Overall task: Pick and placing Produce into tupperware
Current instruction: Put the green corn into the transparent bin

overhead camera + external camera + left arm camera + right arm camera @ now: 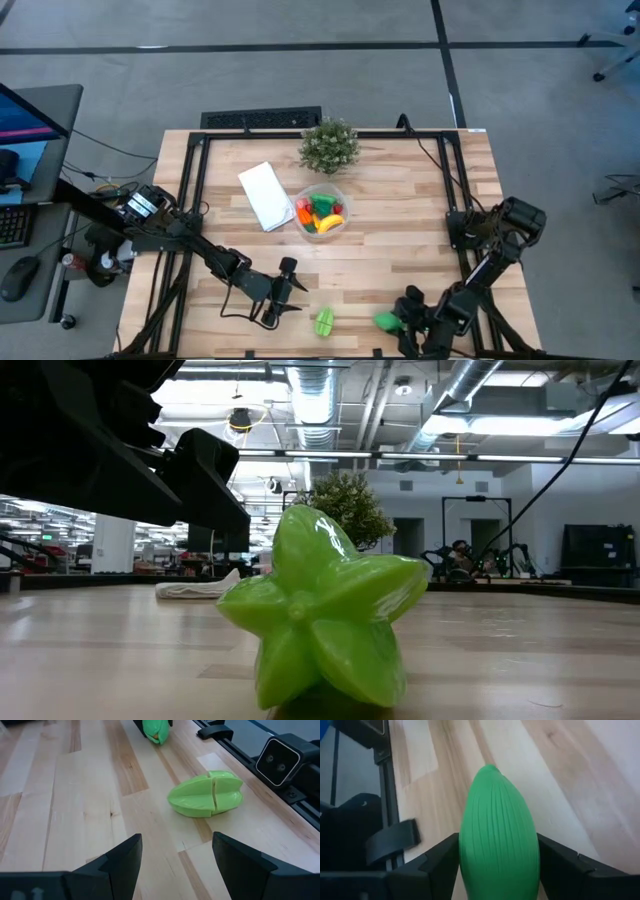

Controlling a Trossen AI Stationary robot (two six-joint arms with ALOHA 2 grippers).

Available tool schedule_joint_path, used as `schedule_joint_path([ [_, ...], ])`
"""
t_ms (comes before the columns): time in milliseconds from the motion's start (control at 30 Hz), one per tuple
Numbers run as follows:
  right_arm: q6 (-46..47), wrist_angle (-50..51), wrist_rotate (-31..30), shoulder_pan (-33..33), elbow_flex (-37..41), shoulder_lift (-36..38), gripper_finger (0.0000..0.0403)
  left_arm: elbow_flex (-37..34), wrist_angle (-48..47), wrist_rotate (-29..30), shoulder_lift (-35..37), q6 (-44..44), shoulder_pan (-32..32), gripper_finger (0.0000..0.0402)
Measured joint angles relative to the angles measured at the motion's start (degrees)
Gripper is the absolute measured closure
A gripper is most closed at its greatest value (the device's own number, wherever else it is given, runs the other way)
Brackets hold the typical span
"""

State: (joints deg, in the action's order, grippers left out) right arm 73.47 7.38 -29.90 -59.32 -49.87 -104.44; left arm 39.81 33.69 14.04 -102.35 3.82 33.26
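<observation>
A light green star-shaped fruit [323, 321] lies on its side on the wood near the table's near edge; it fills the low view [320, 620]. My left gripper [298, 295] is open just left of it, fingers pointing at it [205, 794] with bare wood between. My right gripper [400, 322] is shut on a darker green ribbed piece [385, 321], right of the star fruit. The round clear tupperware [320, 212] stands mid-table with red, green, yellow and orange produce [322, 210] inside. My right gripper pinches the green ribbed piece between its two fingers [442, 862], one on each long side [470, 845]. The fingers lie along the piece, whose pointed end [490, 770] sticks out ahead of them. Whether it is lifted clear of the wood cannot be told.
A folded white cloth [266, 195] lies left of the tupperware, and a bushy potted plant [329, 145] stands behind it near the far edge. The low camera [280, 755] sits on the near rail beside the star fruit. Black frame rails [195, 180] run along the table sides.
</observation>
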Motion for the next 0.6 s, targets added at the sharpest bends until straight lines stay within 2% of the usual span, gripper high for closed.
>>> schedule_joint_path([
  [300, -7.3, -0.2, -1.4, 3.1, 0.0, 0.0, 0.0172, 0.0, 0.0, 0.2, 0.0, 0.0, 0.0, 0.0168],
  [600, -18.7, -0.1, -1.7, 8.5, 0.0, 1.8, 0.0172, 0.0, -0.1, 0.1, 0.0, 0.0, 0.0, 0.0168],
])
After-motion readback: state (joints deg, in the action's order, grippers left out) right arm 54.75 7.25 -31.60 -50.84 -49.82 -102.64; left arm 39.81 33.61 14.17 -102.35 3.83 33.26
